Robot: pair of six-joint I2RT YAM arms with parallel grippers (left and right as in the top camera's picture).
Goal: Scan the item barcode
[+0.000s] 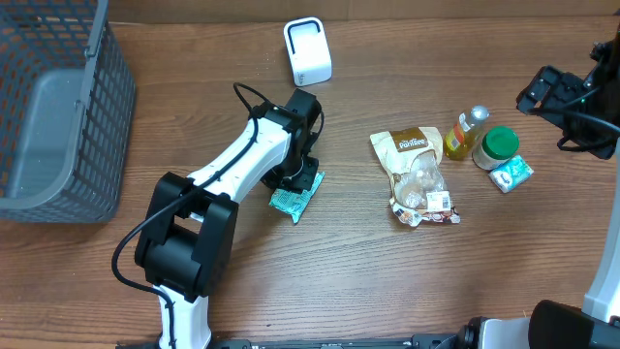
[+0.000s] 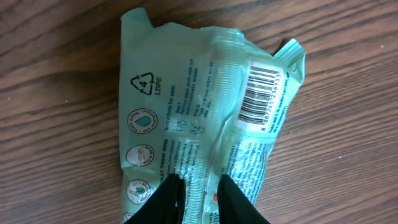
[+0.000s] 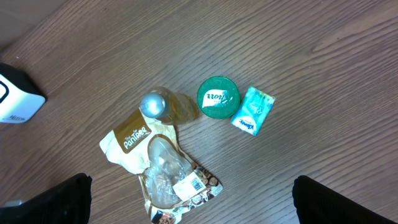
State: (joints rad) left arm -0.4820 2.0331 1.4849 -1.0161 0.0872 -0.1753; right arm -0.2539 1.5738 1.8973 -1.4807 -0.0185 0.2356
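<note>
A crumpled green wipes packet [image 1: 295, 202] lies flat on the wooden table, just left of the middle. In the left wrist view the packet [image 2: 199, 112] shows its printed back, with a white barcode label [image 2: 260, 93] facing up at its upper right. My left gripper [image 1: 291, 184] is down on the packet. Its black fingers straddle the ribbed seam with a narrow gap, so the left gripper [image 2: 200, 182] is slightly open and not pinching. A white scanner box [image 1: 307, 50] stands at the back. My right gripper [image 1: 542, 92] hovers wide open at the far right, holding nothing.
A grey wire basket [image 1: 58, 116] fills the left edge. Right of centre lie a brown-and-white snack bag [image 1: 417, 170], a small yellow bottle [image 1: 465, 134], a green-lidded jar [image 1: 499, 145] and a teal tissue pack [image 1: 511, 173]. All of these sit to the left of the right gripper [image 3: 191, 183].
</note>
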